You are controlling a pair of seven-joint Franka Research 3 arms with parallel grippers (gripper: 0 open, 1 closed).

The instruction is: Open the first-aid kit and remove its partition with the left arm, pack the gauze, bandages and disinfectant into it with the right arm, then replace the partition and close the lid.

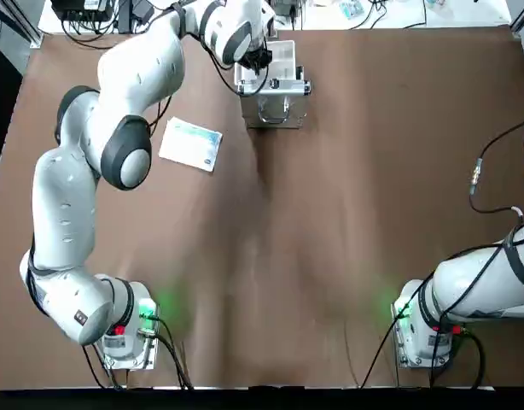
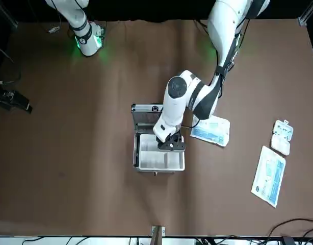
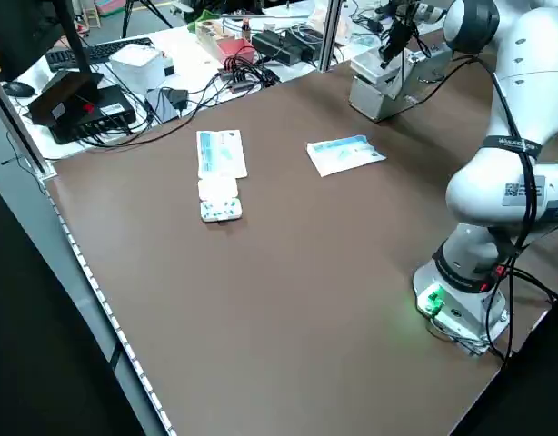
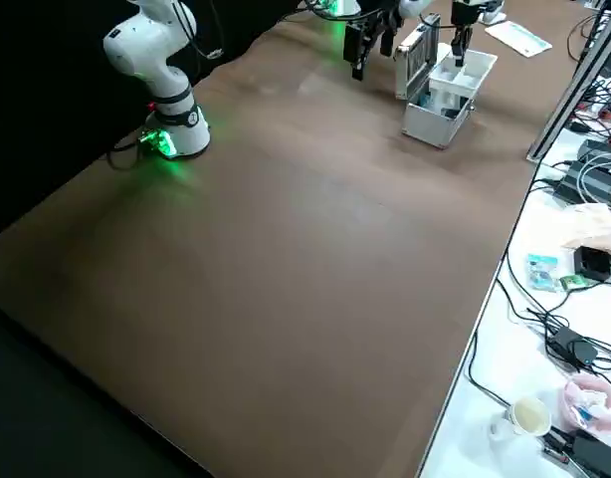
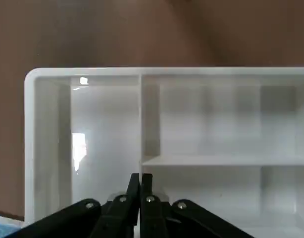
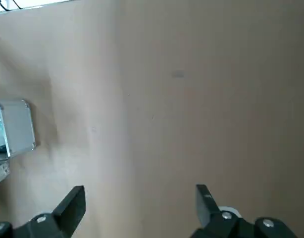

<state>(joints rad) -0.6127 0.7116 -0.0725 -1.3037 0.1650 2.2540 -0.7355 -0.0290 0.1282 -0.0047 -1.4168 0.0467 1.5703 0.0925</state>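
The first-aid kit (image 1: 276,109) stands open at the table's far side, its lid (image 2: 146,115) upright. The cream-white partition (image 2: 149,155) is raised above the case, its compartments filling the left wrist view (image 5: 201,119). My left gripper (image 2: 170,145) reaches down into the tray with its fingers (image 5: 140,177) shut on a thin divider wall. My right gripper (image 6: 139,206) hangs open above bare table to the right of the kit, which shows at that view's edge (image 6: 13,130). The disinfectant is out of view.
A blue-white flat packet lies left of the kit. Farther to the robot's left lie a long flat packet (image 2: 268,176) and a small white blister pack (image 2: 282,137). Cables and boxes crowd the bench (image 3: 152,73) beyond the table's edge.
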